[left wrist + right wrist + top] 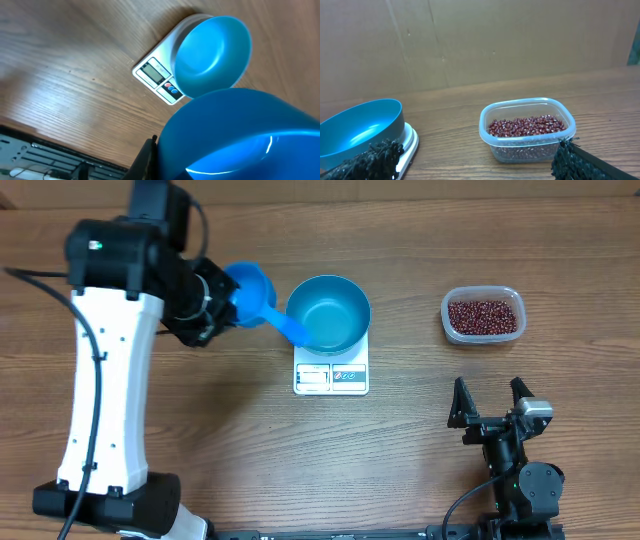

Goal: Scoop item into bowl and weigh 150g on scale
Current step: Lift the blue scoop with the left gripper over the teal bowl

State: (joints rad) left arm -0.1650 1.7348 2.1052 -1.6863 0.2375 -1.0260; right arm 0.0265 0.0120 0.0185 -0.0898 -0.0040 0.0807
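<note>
The blue bowl (328, 310) stands on the white scale (331, 378) at mid-table, and its inside shows only blue. My left gripper (215, 305) is shut on a small blue scoop (255, 290) just left of the bowl. The scoop's handle reaches to the bowl's rim. In the left wrist view the scoop (240, 135) fills the lower right, above the bowl (212, 55) and scale (157, 75). The red-brown beans (483, 316) lie in a clear tub (446, 310) at the right. My right gripper (490, 405) stands open, near the front edge, short of the beans (527, 126).
The left arm's white body (105, 380) spans the table's left side. A brown cardboard wall (480, 40) stands behind the table. In the right wrist view the tub (530, 150) sits right of the bowl (360, 130) and the scale (410, 142).
</note>
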